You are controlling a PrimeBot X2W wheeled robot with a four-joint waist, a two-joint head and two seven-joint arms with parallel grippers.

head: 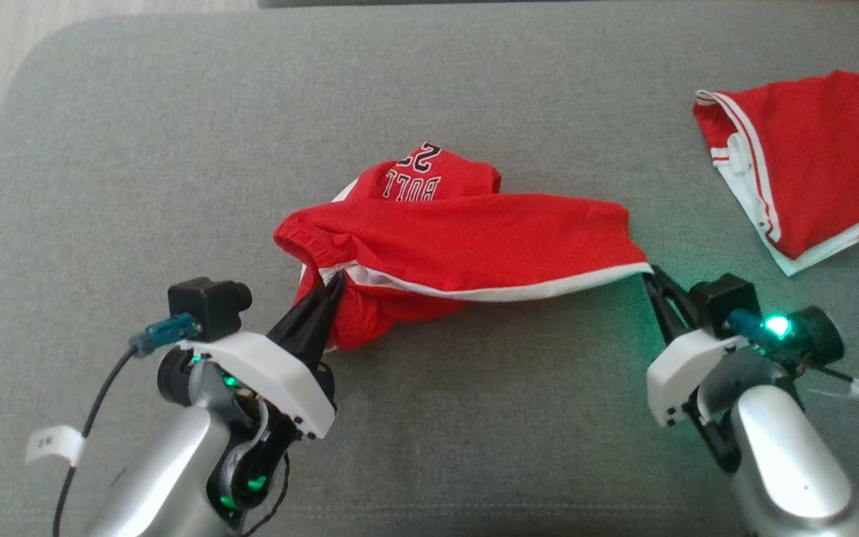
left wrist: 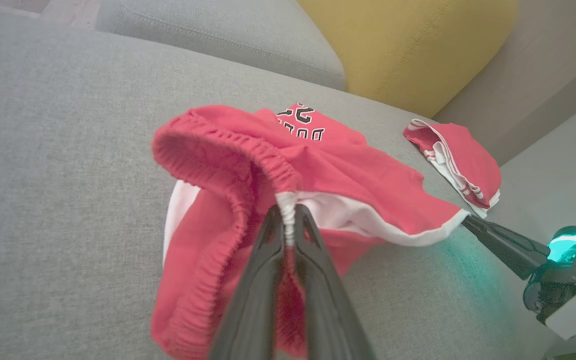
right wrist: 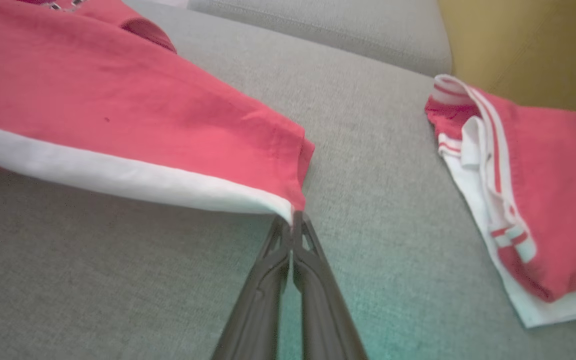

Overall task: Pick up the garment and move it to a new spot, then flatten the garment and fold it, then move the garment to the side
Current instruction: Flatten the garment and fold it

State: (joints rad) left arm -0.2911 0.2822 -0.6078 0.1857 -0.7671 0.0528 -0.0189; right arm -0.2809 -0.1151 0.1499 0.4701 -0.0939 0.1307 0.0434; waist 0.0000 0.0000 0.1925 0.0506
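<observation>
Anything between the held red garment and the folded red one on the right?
Nothing. Bare grey cushion separates the held garment from the folded garment; clearest in the head view, also visible in the right wrist view.

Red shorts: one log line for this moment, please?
shorts: bunched, on grey cushion | left gripper: shut on waistband | right gripper: shut on hem corner

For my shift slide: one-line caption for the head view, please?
Left tool and right tool pinch opposite ends of the red shorts on the grey cushion, a folded red garment lying aside.
</observation>
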